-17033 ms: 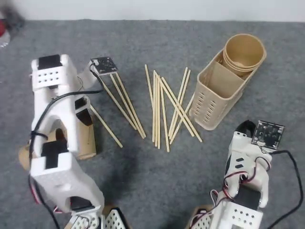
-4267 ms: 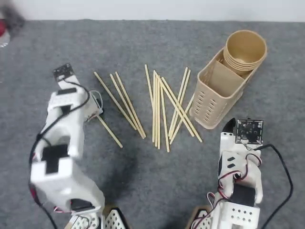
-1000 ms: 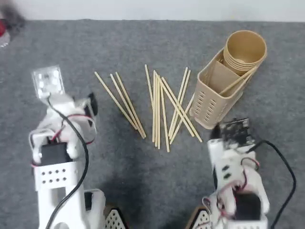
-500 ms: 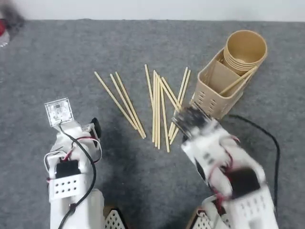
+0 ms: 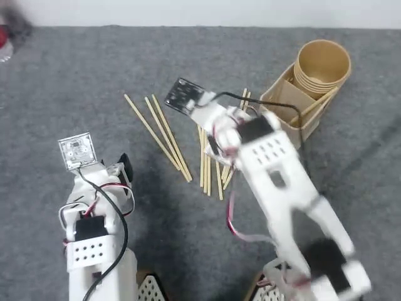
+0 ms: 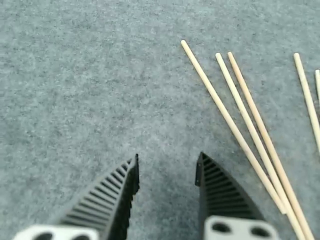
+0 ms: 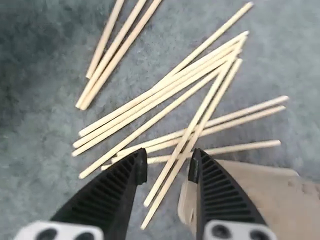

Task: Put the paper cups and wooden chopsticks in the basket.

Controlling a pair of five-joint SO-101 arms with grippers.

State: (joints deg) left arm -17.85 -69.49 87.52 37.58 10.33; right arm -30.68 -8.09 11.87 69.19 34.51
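Several wooden chopsticks [image 5: 207,170] lie fanned out mid-table, and the same pile [image 7: 170,100] sits just beyond my right gripper [image 7: 167,154], which is open and holds nothing. In the high view this right gripper [image 5: 212,145] hangs over the pile. Three more chopsticks [image 5: 156,135] lie to the left; they [image 6: 250,135] run diagonally beside my open, empty left gripper [image 6: 167,160], which is low over bare carpet. The tan basket [image 5: 283,95] at the back right holds stacked paper cups [image 5: 322,63] and one chopstick [image 5: 313,106].
Grey carpet covers the table. The right arm's body [image 5: 276,169] stretches from the front edge across to the pile and hides part of the basket's front wall. The basket's corner [image 7: 240,195] lies close beside the right gripper. The left arm's base [image 5: 91,244] stands front left.
The right arm has swung from the front right, near the basket, out over the middle chopstick pile. The left arm has turned its gripper and now barely moves.
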